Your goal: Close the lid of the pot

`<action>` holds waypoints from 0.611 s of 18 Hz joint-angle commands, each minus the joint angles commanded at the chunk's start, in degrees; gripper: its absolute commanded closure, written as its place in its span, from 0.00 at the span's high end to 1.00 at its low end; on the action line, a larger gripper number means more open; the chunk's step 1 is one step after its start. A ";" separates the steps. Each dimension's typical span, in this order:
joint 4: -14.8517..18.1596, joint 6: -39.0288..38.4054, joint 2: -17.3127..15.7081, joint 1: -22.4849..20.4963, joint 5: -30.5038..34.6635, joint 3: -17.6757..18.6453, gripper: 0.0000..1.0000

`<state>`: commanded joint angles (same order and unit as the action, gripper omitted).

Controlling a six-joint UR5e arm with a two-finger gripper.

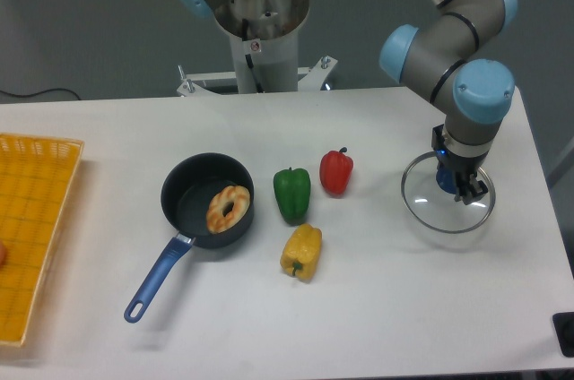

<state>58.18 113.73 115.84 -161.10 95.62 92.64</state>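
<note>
Surface: white table against a grey wall; arm's pedestal at the far edge, centre.
Pot: dark navy saucepan, left of centre, upright and uncovered; long blue handle runs toward the near left and ends in a loop hole. A bagel-like ring lies inside, on the right of the bowl.
Pot lid: clear glass disc with a thin metal rim, on the right of the table, well apart from the pot. Whether it lies flat or is slightly raised, cannot tell.
Gripper: down over the lid's centre, at the blue knob. Fingers look drawn in around the knob, but whether they actually clamp it cannot be told from this view.
Between lid and pot: red pepper, green pepper, yellow pepper, standing in a loose cluster.
Far left: yellow basket, partly out of frame.
Handling, judged: glass is stiff, fairly heavy for its size, breakable, smooth at the rim. Rim gives poor purchase.
Where to hold, judged: the centre knob; it keeps the disc balanced and level.
Caution, judged: carry clear of the peppers, set down gently, and check that the ring inside sits below the pot's rim.
</note>
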 joint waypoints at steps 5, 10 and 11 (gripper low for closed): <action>0.09 -0.09 -0.44 0.09 0.00 0.18 0.60; 0.97 -0.18 -1.93 0.18 0.00 0.53 0.59; 1.05 -0.18 -2.11 0.18 0.00 0.61 0.59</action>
<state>59.24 113.55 113.73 -160.93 95.62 93.25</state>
